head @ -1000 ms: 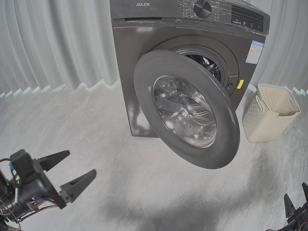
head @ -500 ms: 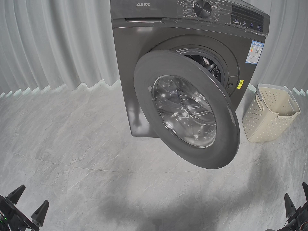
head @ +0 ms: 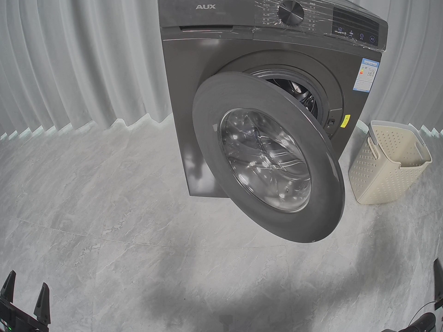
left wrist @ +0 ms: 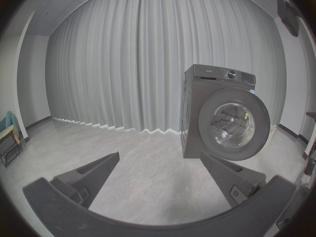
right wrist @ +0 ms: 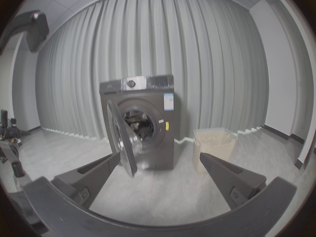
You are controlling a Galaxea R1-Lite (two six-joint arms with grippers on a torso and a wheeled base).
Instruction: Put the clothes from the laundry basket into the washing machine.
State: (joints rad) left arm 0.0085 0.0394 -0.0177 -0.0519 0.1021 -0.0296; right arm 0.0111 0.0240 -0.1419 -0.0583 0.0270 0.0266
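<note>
The left gripper (left wrist: 159, 155) has its fingers spread wide and empty. The washing machine (head: 207, 116) stands well ahead of them, door (head: 267, 157) open. The laundry basket (head: 387, 162) stands just beside it, well ahead of the right gripper (right wrist: 160, 154), likewise wide.

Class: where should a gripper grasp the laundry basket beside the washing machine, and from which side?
Probably the top rim of the laundry basket, from above: it stands upright, mouth open upward, and the thin rim suits a pinch better than the broad perforated walls.
</note>
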